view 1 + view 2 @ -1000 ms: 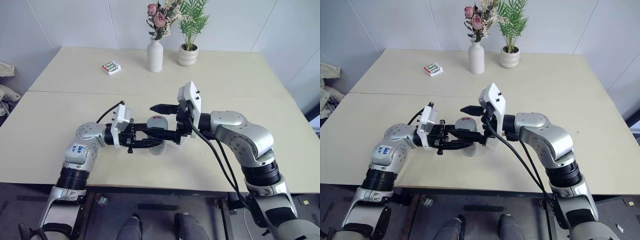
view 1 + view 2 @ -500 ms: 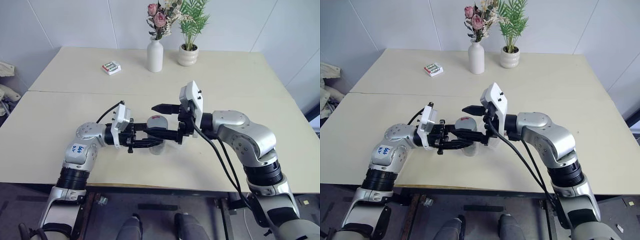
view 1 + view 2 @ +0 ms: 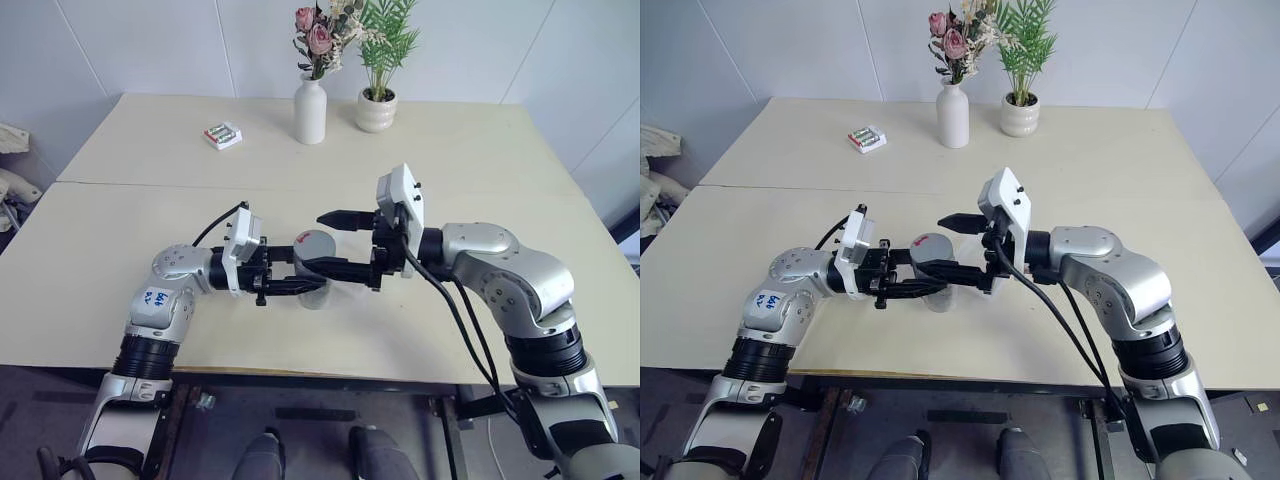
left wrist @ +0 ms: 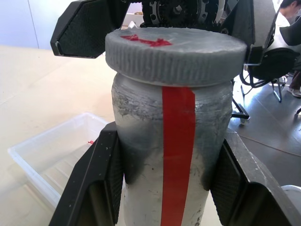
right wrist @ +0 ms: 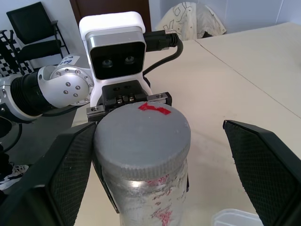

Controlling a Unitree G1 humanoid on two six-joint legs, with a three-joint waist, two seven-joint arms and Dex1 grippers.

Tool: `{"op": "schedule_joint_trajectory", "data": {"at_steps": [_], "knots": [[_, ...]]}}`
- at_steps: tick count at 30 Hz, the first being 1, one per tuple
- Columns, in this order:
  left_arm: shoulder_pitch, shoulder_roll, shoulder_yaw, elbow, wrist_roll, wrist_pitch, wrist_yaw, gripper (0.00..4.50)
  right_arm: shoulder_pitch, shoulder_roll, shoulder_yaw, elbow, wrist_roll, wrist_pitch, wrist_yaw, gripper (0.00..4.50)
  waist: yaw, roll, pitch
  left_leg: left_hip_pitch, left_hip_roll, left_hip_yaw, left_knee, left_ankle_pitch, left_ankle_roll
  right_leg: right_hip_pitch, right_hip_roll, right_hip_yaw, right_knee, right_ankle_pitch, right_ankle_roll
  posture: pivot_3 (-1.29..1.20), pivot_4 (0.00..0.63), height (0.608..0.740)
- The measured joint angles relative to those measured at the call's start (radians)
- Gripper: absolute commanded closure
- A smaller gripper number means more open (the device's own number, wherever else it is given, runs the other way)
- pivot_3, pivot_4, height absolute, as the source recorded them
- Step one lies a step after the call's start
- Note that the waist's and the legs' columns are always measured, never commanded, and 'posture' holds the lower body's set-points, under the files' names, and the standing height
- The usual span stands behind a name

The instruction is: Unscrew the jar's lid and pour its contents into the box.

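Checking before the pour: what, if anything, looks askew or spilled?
The round grey lid sits slightly tilted on the small clear-grey plastic jar, which the left gripper clamps. Nothing looks spilled.

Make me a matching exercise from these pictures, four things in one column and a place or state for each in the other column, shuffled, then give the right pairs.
Things:
1. jar
2. lid
3. right gripper
4. white vase

Places or states:
A. at the far side of the table, holding flowers
B. jaws open, one on each side of the lid
C. clamped in the left gripper
D. sitting on top of the jar

Pairs: 1-C, 2-D, 3-B, 4-A
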Motion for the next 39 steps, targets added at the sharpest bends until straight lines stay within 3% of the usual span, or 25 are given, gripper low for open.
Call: {"op": "schedule_joint_trajectory", "data": {"at_steps": [39], "knots": [[0.000,-0.002,0.000,-0.003,-0.002,0.000,-0.012,2.46,0.053,-0.046,-0.088,-0.006,0.129,0.031,0.075,0.03,0.000,0.000,0.000,0.000,0.000,0.000,0.000,0.000,0.000,0.000,0.000,0.000,0.000,0.000,0.000,0.00,0.150,0.740]]}}
